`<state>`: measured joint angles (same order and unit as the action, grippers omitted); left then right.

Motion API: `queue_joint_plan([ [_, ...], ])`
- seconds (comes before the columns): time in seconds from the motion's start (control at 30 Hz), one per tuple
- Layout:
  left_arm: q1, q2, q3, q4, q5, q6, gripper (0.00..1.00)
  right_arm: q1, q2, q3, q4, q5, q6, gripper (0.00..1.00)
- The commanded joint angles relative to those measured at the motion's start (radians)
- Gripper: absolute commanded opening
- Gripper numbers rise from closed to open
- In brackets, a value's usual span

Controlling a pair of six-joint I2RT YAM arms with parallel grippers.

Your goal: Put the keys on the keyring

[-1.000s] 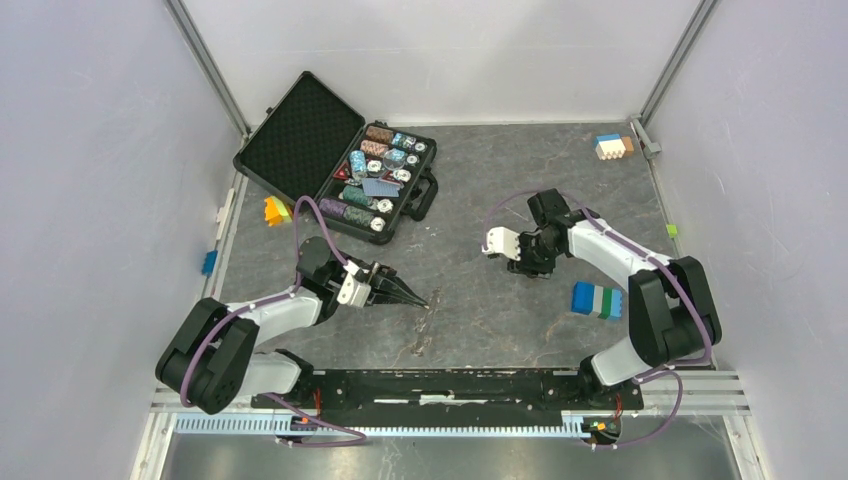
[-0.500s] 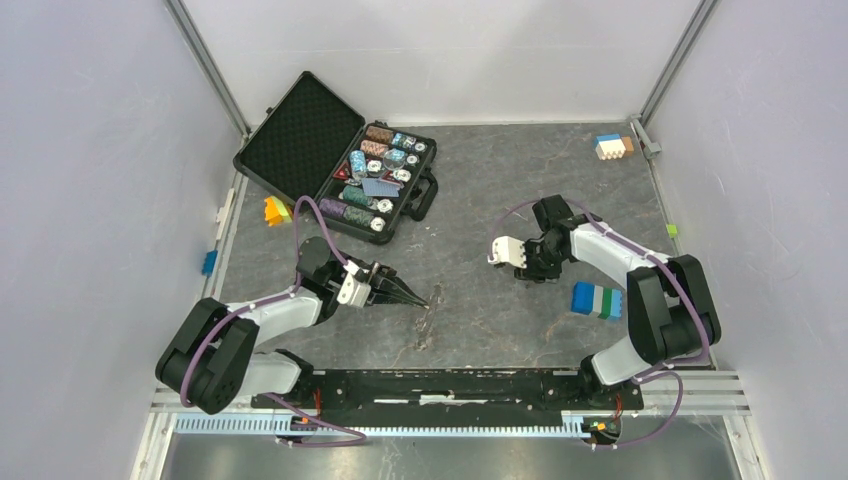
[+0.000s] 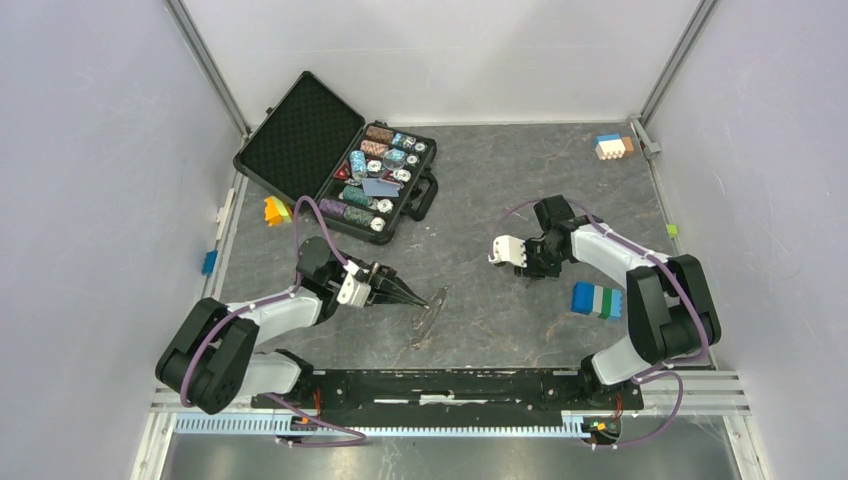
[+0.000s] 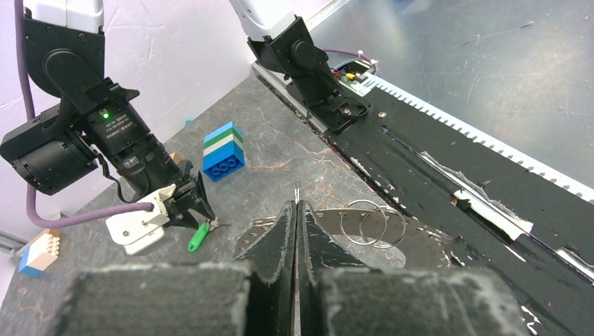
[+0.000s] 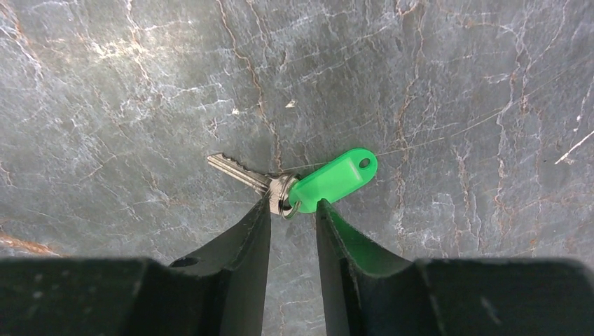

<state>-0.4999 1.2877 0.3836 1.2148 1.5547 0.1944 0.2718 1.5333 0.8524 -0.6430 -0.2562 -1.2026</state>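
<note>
Grey marbled counter (image 3: pixel 480 180); carries every item below but those at the left fingertips.

Left hand (image 4: pixel 295 210): clenched, fingers pressed flat together, well above the counter; a metal sliver (image 4: pixel 296 190) stands up from between the tips; whether it is a key or part of a ring cannot be told.

Keyring (image 4: pixel 363 202): two thin wire loops, overlapping, hanging in the air just beside the left fingertips, on the side towards the black base rail (image 4: pixel 448 175).

Grey strip (image 4: pixel 256 234): long, flat and dull, with holes, held in the same fingertips.

Green-tagged key (image 5: pixel 287 190): silver blade joined by a small ring to a bright green plastic tag; lies flat on the counter, well apart from the keyring.

Right hand (image 5: pixel 291 210): released, jaws part-way apart, tips down at the counter; they straddle the key's small ring, one finger at the key head, the other against the tag.

Block stack (image 3: pixel 596 299): blue, green and white; beside the right arm.

Black case (image 3: pixel 335 155): lid open, far left of the counter; trays of coloured chips inside.
</note>
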Motion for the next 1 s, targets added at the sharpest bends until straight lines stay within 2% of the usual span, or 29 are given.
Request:
queue_joint_plan([
  [0.0, -0.004, -0.001, 0.004, 0.050, 0.009, -0.020, 0.02, -0.005, 0.014, 0.021, 0.008, -0.034, -0.048, 0.35],
  [0.3, -0.003, 0.005, 0.005, 0.050, 0.010, -0.019, 0.02, -0.006, 0.012, 0.010, 0.021, -0.044, -0.049, 0.24],
  [0.7, -0.003, 0.010, 0.006, 0.050, 0.010, -0.010, 0.02, -0.006, -0.007, 0.014, 0.024, -0.064, -0.049, 0.00],
  [0.83, -0.004, 0.020, 0.007, 0.029, 0.016, 0.024, 0.02, -0.007, -0.035, 0.048, -0.010, -0.108, -0.049, 0.00],
  [0.97, -0.003, 0.037, 0.029, 0.015, 0.044, 0.036, 0.02, -0.006, -0.065, 0.157, -0.106, -0.241, -0.041, 0.00],
])
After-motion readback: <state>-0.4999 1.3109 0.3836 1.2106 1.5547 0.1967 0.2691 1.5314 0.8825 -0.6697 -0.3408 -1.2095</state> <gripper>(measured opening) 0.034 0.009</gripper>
